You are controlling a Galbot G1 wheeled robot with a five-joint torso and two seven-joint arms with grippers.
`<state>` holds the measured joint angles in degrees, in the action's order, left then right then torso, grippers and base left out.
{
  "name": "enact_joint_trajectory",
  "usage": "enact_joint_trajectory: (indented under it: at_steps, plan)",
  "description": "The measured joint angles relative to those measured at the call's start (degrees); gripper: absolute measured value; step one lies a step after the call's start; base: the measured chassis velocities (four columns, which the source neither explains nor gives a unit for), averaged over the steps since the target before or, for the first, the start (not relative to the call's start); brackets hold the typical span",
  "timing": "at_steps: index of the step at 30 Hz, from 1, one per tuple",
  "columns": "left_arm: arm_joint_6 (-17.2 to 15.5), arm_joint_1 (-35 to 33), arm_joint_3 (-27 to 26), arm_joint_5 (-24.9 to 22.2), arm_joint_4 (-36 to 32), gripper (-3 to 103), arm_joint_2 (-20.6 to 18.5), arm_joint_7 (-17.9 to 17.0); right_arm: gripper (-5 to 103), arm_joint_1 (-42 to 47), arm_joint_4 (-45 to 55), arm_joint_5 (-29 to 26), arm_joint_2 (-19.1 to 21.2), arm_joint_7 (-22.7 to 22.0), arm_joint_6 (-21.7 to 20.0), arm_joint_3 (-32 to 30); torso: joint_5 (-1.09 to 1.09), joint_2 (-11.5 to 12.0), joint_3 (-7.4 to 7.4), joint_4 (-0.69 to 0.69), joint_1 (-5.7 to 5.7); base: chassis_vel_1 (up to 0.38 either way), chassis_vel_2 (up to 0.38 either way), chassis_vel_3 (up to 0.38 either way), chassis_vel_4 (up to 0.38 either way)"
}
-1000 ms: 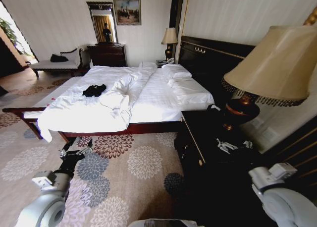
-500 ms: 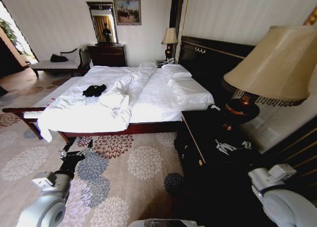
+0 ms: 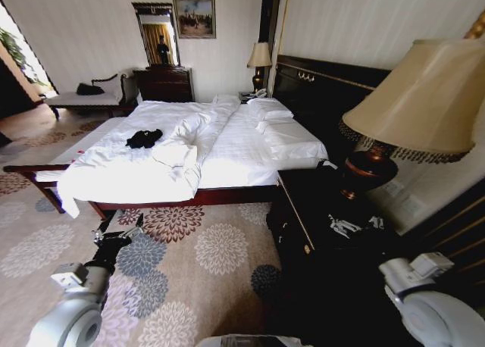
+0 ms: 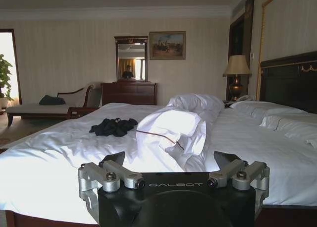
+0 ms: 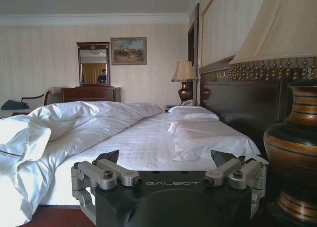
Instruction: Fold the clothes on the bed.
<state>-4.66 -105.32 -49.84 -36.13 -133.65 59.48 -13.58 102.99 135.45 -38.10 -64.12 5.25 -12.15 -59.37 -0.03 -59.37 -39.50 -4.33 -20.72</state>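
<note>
Two spread grippers, left gripper (image 4: 171,160) and right gripper (image 5: 168,157), face the bed (image 3: 242,154); approach should square up to the crumpled clothes (image 3: 144,139).

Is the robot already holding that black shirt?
No, the black T-shirt lies crumpled on the bed, while both open grippers, left and right, hold nothing.

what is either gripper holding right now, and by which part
Nothing is held. The left gripper and right gripper are both open and empty, short of the bed; the black T-shirt lies crumpled on it, untouched.
</note>
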Motion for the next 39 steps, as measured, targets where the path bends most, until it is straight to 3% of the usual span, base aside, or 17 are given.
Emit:
enact_joint_trajectory:
  at_steps: [39]
  plan:
    - [0.12, -0.82, 0.08, 0.12, -0.16, 100, 0.49, -0.11, 100, 0.44, -0.3, 0.43, -1.47, 0.25, 0.42, 0.72, 0.0, 0.01, -0.01, 0.0, -0.02, -0.082, 0.079, 0.086, -0.086]
